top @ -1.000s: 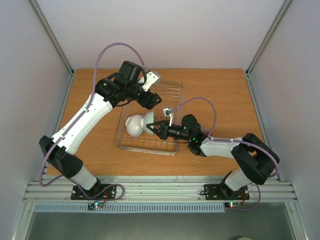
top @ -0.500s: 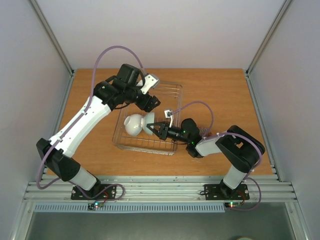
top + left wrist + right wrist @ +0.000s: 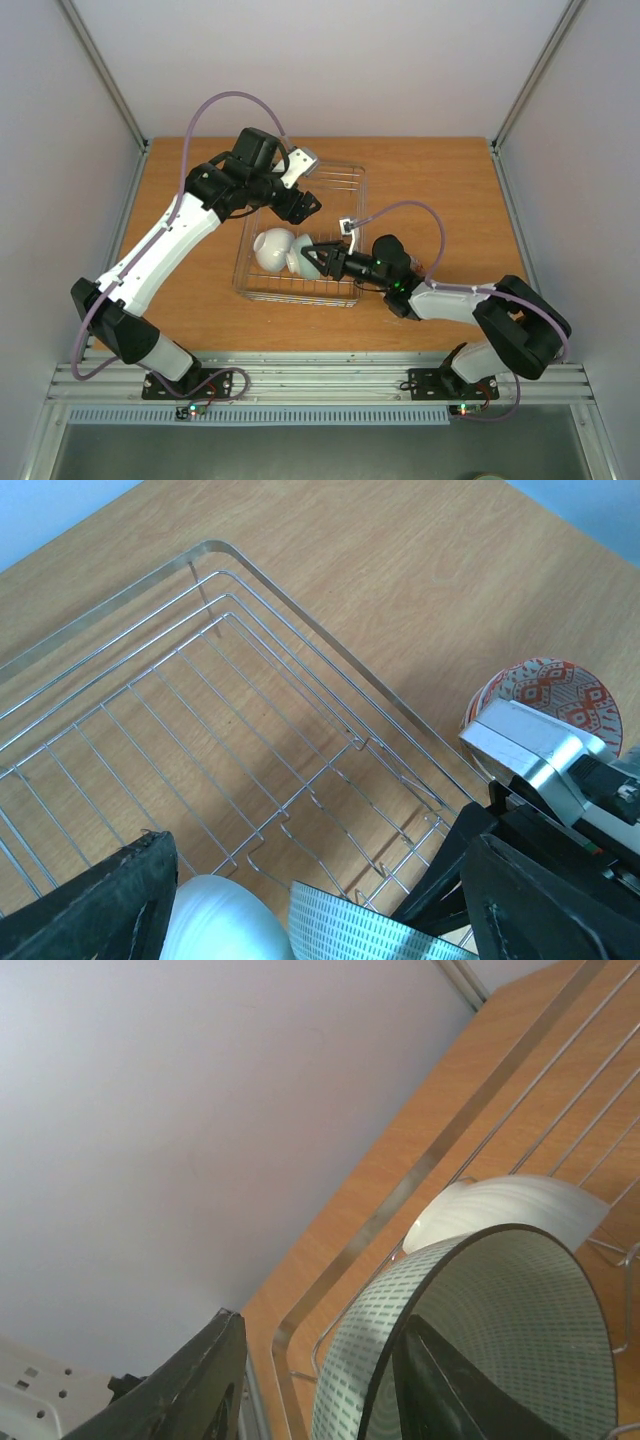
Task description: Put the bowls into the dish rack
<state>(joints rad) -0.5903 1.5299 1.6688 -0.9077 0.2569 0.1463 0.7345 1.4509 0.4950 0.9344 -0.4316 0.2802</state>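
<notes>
The dish rack [image 3: 335, 185] is a silver wire basket in the middle of the table. A white bowl [image 3: 268, 250] lies in its near part, and a pale green patterned bowl [image 3: 299, 260] stands on edge against it. My right gripper [image 3: 320, 262] is at that green bowl, jaws open astride its rim [image 3: 400, 1310]: one finger [image 3: 195, 1380] stands clear outside, the other [image 3: 450, 1390] is inside the bowl. My left gripper [image 3: 303, 205] hovers open above the rack's middle with nothing in it. In the left wrist view an orange patterned bowl [image 3: 555, 685] rests on the table beyond the rack [image 3: 250, 570].
Bare wooden tabletop [image 3: 440, 190] surrounds the rack. Grey walls with metal posts close in the back and both sides. The right arm [image 3: 450, 298] stretches low across the table from its base to the rack's near right corner. The far half of the rack holds no bowls.
My right gripper has opened, letting go of the green bowl, which now leans on the white bowl. The right arm's elbow swung right. The left arm barely moved.
</notes>
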